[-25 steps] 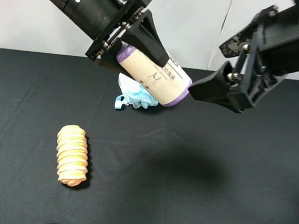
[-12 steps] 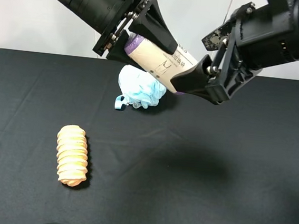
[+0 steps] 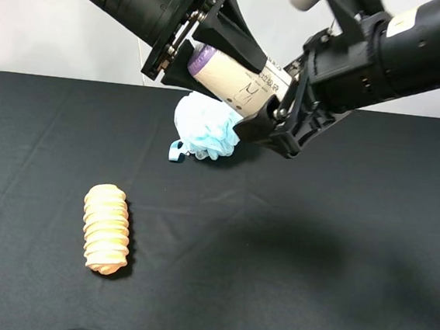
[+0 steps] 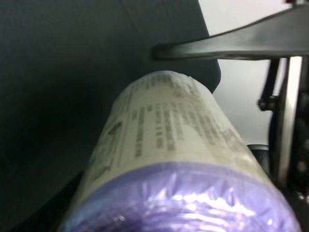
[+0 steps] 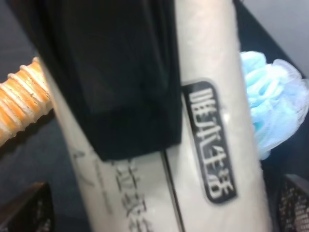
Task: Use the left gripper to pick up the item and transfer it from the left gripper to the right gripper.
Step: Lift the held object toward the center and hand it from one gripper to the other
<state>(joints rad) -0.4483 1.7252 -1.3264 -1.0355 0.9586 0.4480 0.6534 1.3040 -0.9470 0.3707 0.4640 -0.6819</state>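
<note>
Exterior high | step: handover, aloft over table (image 3: 308, 298) | item (image 3: 227, 76) clamped in left gripper (image 3: 238, 75) | right gripper (image 3: 271, 101) fingers apart, straddling the far end (pads seemingly short of contact) | next: right closes squarely, left then releases

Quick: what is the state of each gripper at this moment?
Left gripper: shut on the roll.
Right gripper: open, with its fingers on either side of the roll's far end, apparently not touching it.
</note>
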